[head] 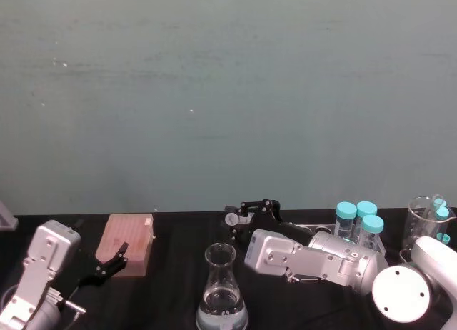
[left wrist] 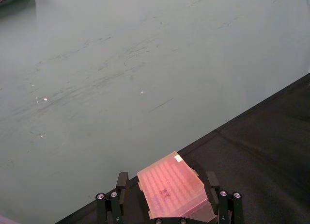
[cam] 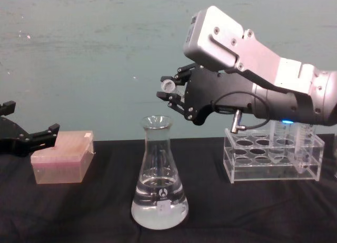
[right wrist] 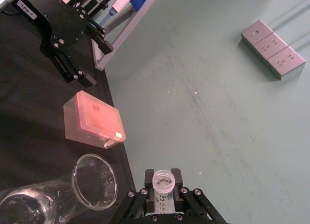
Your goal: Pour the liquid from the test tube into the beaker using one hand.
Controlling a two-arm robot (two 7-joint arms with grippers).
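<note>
Since the fingers of the right gripper (cam: 174,93) pinched the test tube (right wrist: 163,184) sideways above the beaker (cam: 159,174), pouring seemed intended, while the left gripper (left wrist: 167,183) idled, fingers spread, by a pink box (head: 128,241).

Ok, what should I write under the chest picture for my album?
The right gripper holds the test tube tipped, high beside the mouth of the beaker, which has clear liquid inside.
</note>
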